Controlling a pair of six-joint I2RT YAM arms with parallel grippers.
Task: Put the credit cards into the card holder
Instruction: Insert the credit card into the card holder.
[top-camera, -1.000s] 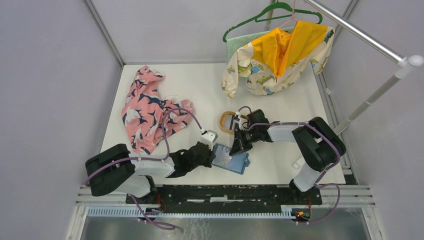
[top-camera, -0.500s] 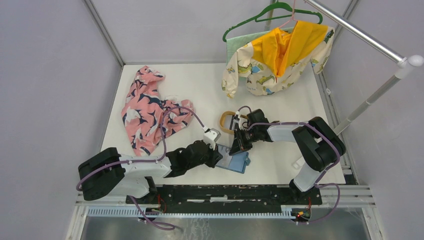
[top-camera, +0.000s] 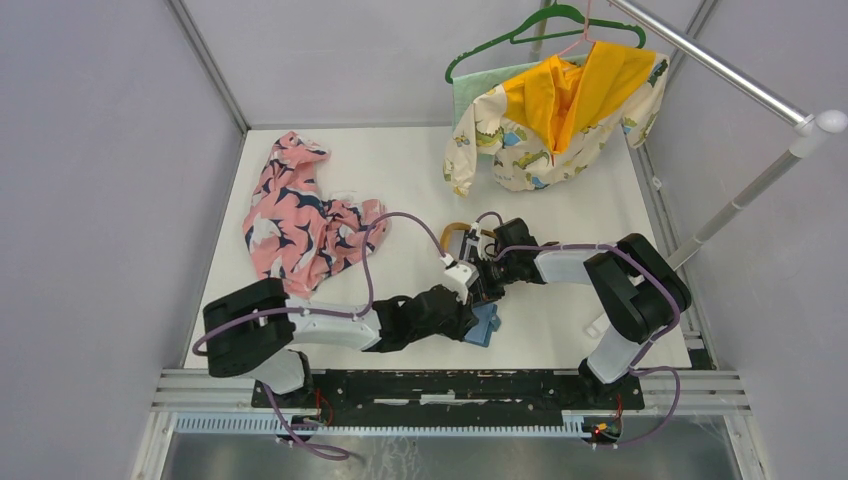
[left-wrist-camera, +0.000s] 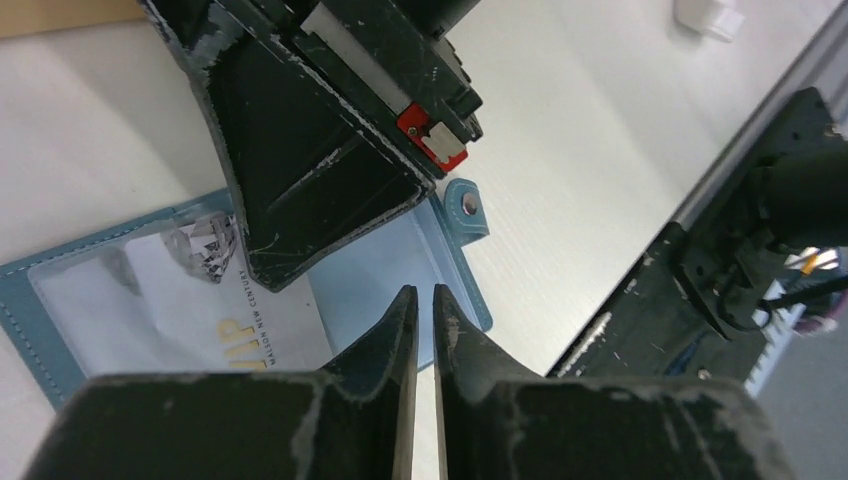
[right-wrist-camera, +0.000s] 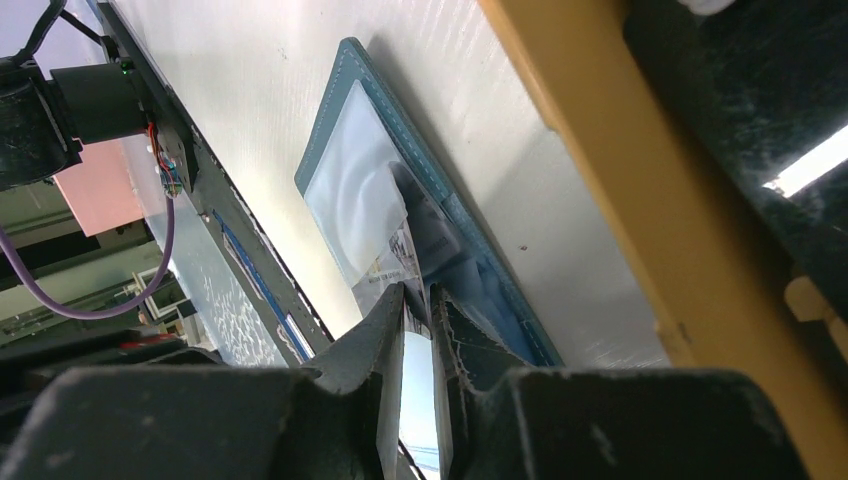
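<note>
The left pincer (left-wrist-camera: 424, 292), narrow and empty, has swung over the holder (left-wrist-camera: 362, 285), probably to steady it; right pincer (right-wrist-camera: 418, 295) narrow, load unclear.

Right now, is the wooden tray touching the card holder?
Apart. The right wrist view shows a strip of white table between the edge of the card holder and the rim of the wooden tray.

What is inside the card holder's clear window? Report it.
A white insert with gold lettering shows inside the card holder window; the right gripper hides part of it.
</note>
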